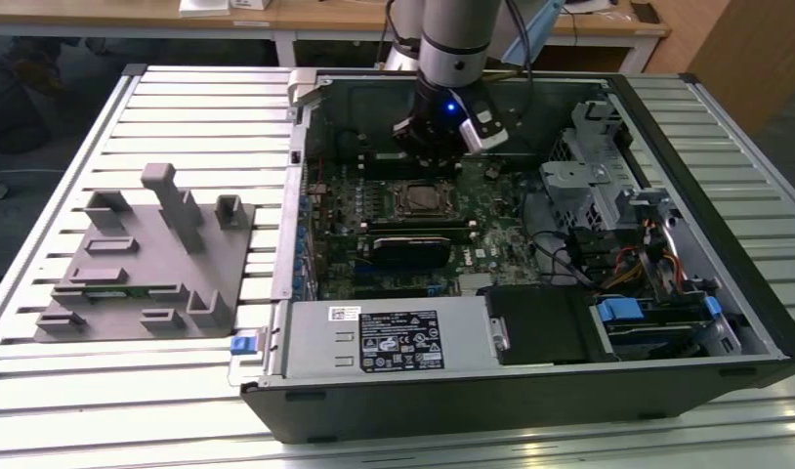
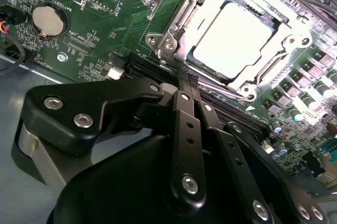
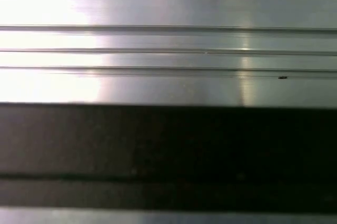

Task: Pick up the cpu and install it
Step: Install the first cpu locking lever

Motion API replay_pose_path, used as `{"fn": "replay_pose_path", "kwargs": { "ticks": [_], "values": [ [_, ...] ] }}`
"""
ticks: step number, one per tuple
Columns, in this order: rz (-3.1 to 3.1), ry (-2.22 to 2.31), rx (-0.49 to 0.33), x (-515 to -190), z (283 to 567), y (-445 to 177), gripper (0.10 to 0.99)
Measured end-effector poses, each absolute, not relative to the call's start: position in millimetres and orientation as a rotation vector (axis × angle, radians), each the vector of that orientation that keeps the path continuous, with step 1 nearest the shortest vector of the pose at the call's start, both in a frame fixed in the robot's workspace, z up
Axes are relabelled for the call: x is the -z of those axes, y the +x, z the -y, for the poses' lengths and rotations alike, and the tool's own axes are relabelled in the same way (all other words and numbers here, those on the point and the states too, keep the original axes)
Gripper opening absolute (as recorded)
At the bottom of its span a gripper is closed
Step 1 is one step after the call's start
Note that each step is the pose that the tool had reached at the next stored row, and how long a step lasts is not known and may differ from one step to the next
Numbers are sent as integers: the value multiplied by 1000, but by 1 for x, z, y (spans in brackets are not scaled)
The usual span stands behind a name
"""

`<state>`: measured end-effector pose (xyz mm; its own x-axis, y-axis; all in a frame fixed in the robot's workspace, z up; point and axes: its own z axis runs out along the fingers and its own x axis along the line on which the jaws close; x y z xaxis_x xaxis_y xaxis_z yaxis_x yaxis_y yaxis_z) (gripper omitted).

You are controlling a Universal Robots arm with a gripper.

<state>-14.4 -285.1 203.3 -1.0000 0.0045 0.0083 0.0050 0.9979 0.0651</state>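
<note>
Grey fixture [image 1: 144, 264] seen at left of exterior view on slatted table [image 1: 176, 401]. Open computer case [image 1: 528, 244] at centre-right. Gripper [image 1: 431, 151] held above motherboard [image 1: 411, 220], near socket. Cpu [image 2: 237, 37] seated in socket frame [image 2: 231, 39], upper right of second wrist view. Jaws shut on nothing.

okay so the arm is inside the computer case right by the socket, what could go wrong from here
1. The cpu already lies in the socket frame, and the hand hangs just beside it in the exterior view. A small sideways drift could knock the chip or the bracket.
2. The motherboard around the socket is crowded with small parts and a coin battery, so low linkages might scrape them.
3. The case walls leave little room for the arm, so it could clip one.
</note>
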Motion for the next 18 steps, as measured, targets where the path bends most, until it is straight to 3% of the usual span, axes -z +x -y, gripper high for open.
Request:
{"fn": "replay_pose_path", "kwargs": {
  "ticks": [18],
  "values": [
    [3133,-7,75,-199,285,-13,106]
  ]
}}
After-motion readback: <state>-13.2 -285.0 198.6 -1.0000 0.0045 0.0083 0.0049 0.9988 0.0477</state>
